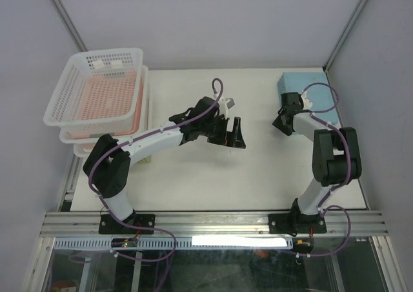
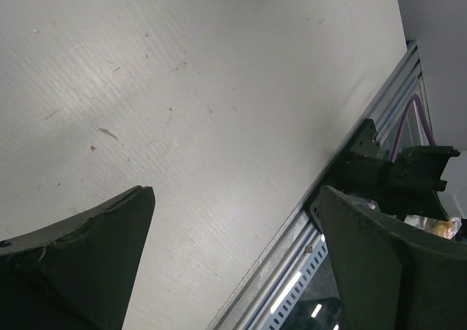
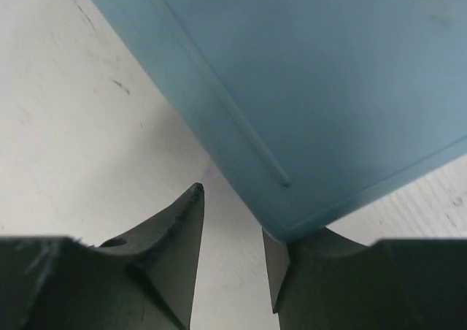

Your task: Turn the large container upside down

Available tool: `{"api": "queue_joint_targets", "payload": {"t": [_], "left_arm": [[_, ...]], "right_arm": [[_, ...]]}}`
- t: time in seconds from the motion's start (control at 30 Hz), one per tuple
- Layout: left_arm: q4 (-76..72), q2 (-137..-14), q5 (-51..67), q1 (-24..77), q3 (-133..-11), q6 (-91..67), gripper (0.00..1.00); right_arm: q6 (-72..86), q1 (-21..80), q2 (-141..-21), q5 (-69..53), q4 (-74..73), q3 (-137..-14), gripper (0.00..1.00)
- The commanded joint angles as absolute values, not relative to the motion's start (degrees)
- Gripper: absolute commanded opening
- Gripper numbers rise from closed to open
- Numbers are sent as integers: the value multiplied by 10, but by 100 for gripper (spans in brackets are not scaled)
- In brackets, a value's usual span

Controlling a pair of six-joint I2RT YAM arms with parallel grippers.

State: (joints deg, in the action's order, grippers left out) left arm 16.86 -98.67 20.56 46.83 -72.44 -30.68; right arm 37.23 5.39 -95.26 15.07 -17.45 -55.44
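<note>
**Ana:** Where is the large container (image 1: 90, 119) from where you sit?

**Ben:** At the far left corner, open side up, on top of a stack of other baskets (image 1: 77, 139). The stack seems to reach past the left edge of the table (image 1: 193, 188), and I cannot see what bears it there. Pink shows through its perforated base. I cannot tell whether that lies inside it or underneath.

**Ana:** And your grippers?

**Ben:** My left gripper (image 1: 233, 140) hovers mid-table, jaws spread wide and holding nothing. Its wrist view shows bare table and some of the metal rail at the table's edge between the fingers. My right gripper (image 1: 284, 121) is at the far right, just beside a blue box (image 1: 292, 82). Its jaws are parted by a narrow gap, with nothing pinched that I can see. Both are well apart from the container.

**Ana:** How do you expect it to handle?

**Ben:** Light, I judge, since it is thin plastic and mostly holes. The walls will probably flex, so a hard squeeze could bow them, and smooth plastic may slip. I don't expect it to be fragile.

**Ana:** Where would you take hold?

**Ben:** On the wide flared rim, at the near side or the right side, with the left gripper, since that arm is closer. It may be nested snugly, so I'd lift it free of the stack before rotating. Otherwise the lower baskets could come along or tip off.
</note>
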Motion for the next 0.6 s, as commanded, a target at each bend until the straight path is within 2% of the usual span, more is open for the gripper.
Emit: {"api": "queue_joint_targets", "payload": {"t": [0.0,0.33,0.57], "left_arm": [[169,-965,186,470,-759,-314,99],[191,-983,168,470,-789,-308,99],[196,-1004,187,472,-813,-309,99]], "right_arm": [[353,48,-998,188,-179,-622,39],[312,51,-900,189,-170,-582,47],[303,39,-898,120,-158,-592,48]]}}
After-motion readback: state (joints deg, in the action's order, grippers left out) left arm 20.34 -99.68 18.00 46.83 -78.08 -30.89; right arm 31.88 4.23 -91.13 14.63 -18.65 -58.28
